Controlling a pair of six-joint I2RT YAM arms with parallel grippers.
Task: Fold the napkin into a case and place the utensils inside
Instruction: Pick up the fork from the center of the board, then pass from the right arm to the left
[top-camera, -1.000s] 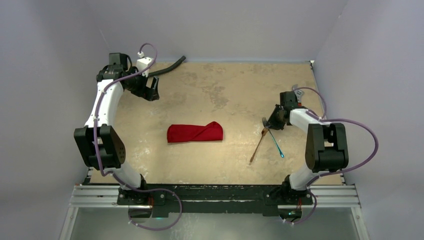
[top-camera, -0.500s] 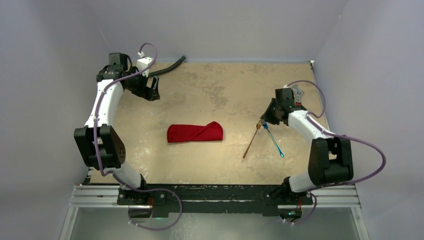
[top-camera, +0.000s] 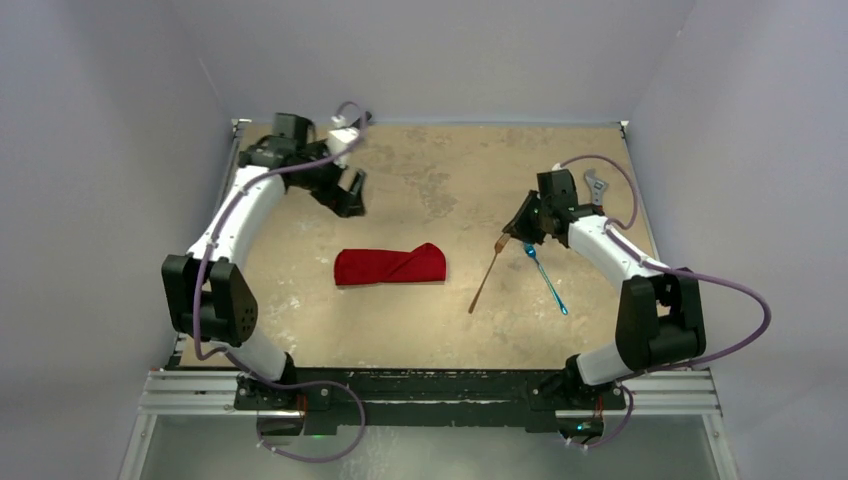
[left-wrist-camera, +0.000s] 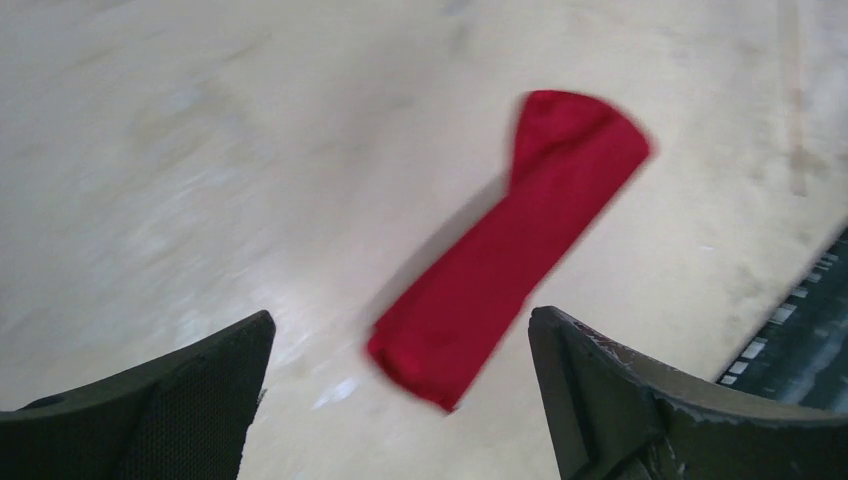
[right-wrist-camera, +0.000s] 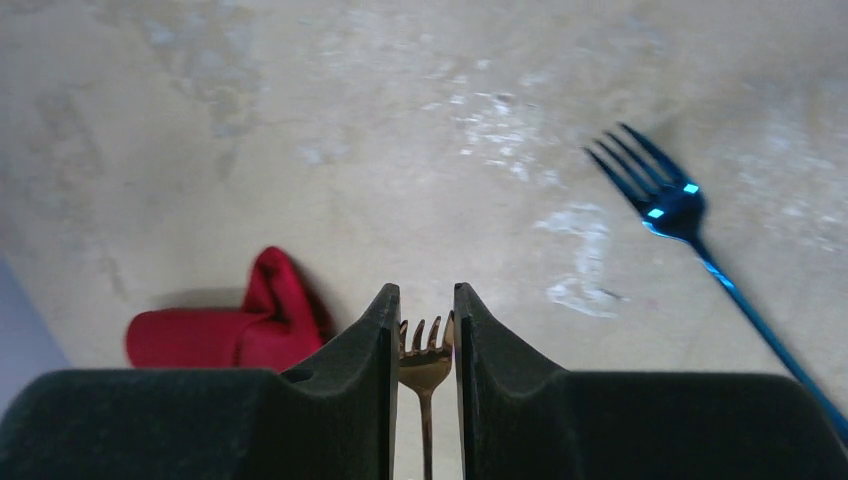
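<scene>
At centre of table (top-camera: 300, 300): 1 red case (top-camera: 390, 266), folded flat. Right gripper (right-wrist-camera: 425, 300) clamped on 1 gold fork (right-wrist-camera: 425, 365) near its head; 1 blue fork (right-wrist-camera: 680, 215) lies just beside. Left gripper (left-wrist-camera: 400, 400) spread wide, empty, beyond the case.

Top: fixed high above and behind the table's (top-camera: 420, 170) near edge, looking down on all of it, case (top-camera: 390, 265) mid-view. Left wrist: beyond the case's far left, angled down at it, fairly near, blurred. Right wrist: low, right of the case, facing it, gold fork (right-wrist-camera: 425, 365) closest. Shared by all three: case. By top and right wrist: gold fork and blue fork (right-wrist-camera: 665, 205).
</scene>
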